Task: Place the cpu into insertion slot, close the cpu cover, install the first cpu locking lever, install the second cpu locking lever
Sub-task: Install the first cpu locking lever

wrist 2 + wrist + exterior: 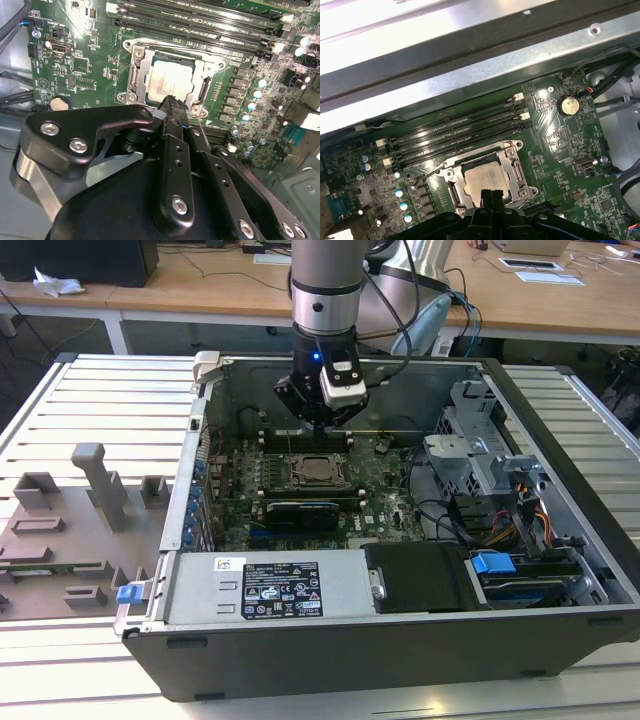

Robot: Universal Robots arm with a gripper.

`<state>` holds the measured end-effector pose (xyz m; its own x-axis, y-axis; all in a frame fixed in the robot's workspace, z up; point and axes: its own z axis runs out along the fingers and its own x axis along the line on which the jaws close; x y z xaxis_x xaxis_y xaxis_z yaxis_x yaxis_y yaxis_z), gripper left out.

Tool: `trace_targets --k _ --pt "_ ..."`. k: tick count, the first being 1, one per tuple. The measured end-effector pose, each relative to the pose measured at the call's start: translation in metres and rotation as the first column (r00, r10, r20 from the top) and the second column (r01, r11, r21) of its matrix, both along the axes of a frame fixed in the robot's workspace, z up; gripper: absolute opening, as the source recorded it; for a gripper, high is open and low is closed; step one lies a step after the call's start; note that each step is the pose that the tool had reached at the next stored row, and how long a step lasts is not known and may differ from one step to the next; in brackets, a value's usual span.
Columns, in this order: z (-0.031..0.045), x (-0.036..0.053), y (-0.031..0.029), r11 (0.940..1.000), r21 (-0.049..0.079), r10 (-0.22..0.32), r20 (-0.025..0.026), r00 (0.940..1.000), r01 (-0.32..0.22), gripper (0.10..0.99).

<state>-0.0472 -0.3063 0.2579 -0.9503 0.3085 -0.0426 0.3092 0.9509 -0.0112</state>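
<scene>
Cpu point(485, 179) beneath closed, empty claw point(491, 193)

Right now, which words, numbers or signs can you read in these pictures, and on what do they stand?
None can be read.
Power supply label: print too small.
cpu top: marking too faint.
Board: white markings too small.

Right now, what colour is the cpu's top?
The cpu top is pale silvery-grey, clearest in the second wrist view.
</scene>
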Motion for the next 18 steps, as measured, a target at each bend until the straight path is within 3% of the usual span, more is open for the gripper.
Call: trace_targets --k 18 --pt "0.0000 0.0000 0.0000 0.9930 0.000 0.119 0.0001 0.9930 -0.119 0.106"
